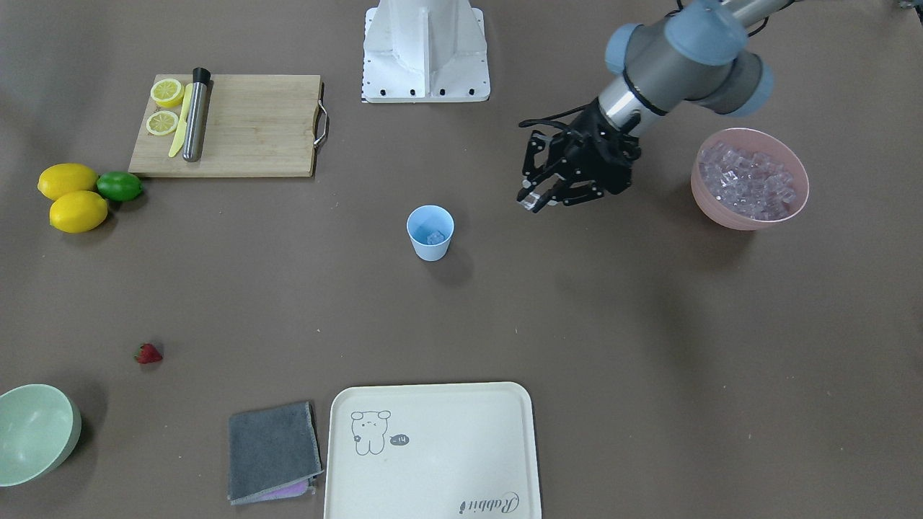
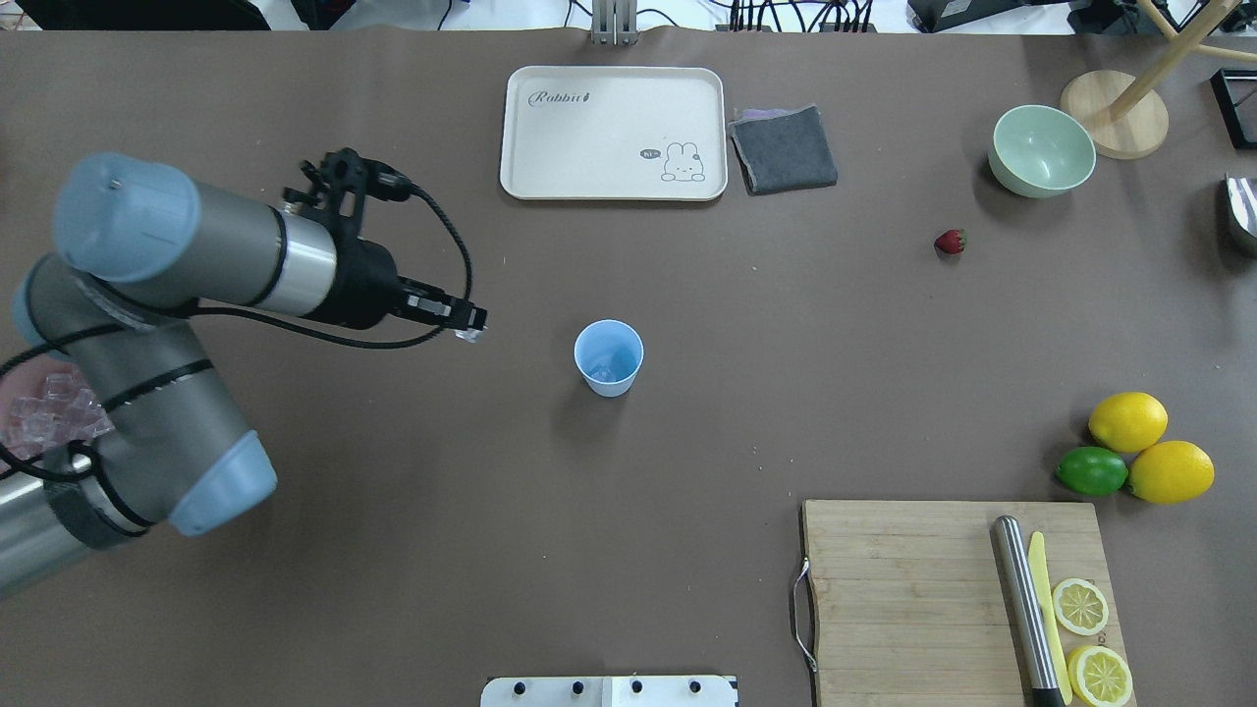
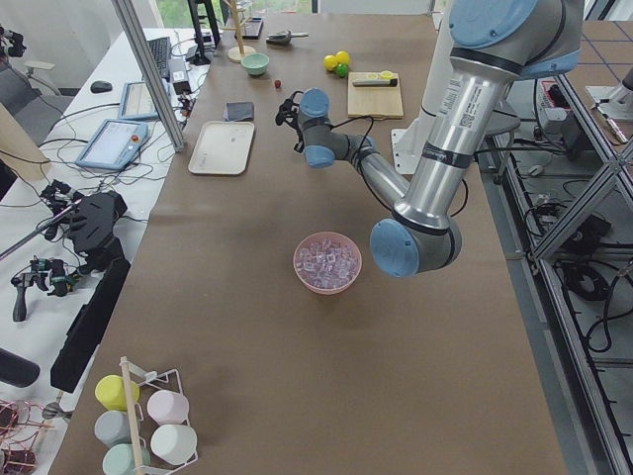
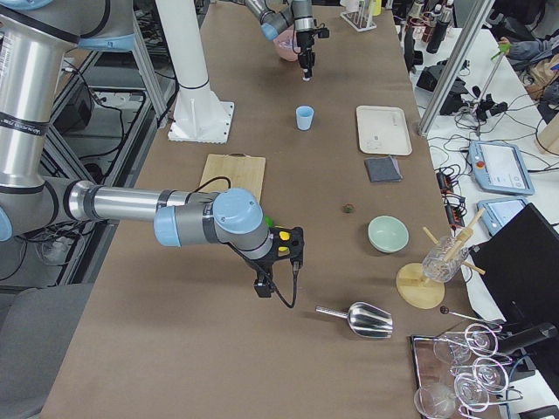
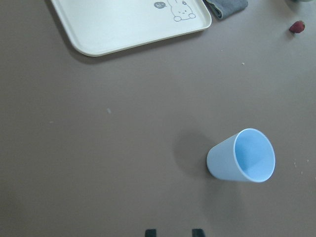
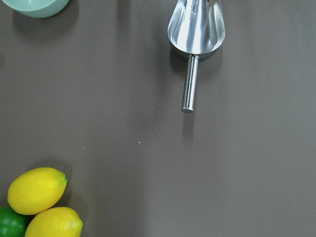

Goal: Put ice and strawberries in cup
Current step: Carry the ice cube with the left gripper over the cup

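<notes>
The pale-blue cup (image 1: 430, 232) stands upright mid-table, also in the overhead view (image 2: 609, 356) and the left wrist view (image 5: 242, 156). One ice cube (image 1: 435, 236) lies inside it. My left gripper (image 1: 533, 200) hovers above the table between the cup and the pink bowl (image 1: 750, 216) of ice (image 1: 750, 180), shut on a clear ice cube (image 2: 469, 335). The strawberry (image 1: 148, 353) (image 2: 950, 242) lies alone on the table, far from the cup. My right gripper (image 4: 262, 288) shows only in the exterior right view, and it is open.
A cream tray (image 2: 614, 133) and grey cloth (image 2: 784, 147) lie at the far edge. A pale-green bowl (image 2: 1043, 152) stands beyond the strawberry. Two lemons (image 2: 1129, 422) and a lime (image 2: 1092, 471) sit by the cutting board (image 2: 903, 589). A metal scoop (image 6: 195, 34) lies under the right wrist.
</notes>
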`<state>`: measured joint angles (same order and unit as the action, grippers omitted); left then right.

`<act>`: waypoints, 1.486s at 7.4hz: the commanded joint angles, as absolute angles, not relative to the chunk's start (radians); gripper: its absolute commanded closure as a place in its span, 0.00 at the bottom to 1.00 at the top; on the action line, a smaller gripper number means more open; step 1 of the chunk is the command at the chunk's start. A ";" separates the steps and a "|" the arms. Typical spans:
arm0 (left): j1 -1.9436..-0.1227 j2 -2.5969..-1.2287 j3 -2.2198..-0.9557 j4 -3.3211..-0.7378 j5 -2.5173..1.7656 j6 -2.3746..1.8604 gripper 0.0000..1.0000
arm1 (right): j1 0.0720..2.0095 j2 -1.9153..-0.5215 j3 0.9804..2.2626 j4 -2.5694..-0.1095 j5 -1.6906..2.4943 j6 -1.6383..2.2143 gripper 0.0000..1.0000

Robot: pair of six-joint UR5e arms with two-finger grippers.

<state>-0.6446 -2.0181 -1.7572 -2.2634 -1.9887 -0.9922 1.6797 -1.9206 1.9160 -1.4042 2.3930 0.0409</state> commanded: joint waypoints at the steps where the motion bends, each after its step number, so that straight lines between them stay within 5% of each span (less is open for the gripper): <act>1: -0.559 -2.150 -1.672 -2.263 -1.837 -1.115 1.00 | 1.680 -1.921 1.916 -1.404 2.393 0.040 0.00; 11: -0.483 -2.195 -1.631 -2.266 -1.681 -1.124 1.00 | 1.660 -1.916 1.907 -1.391 2.387 0.046 0.00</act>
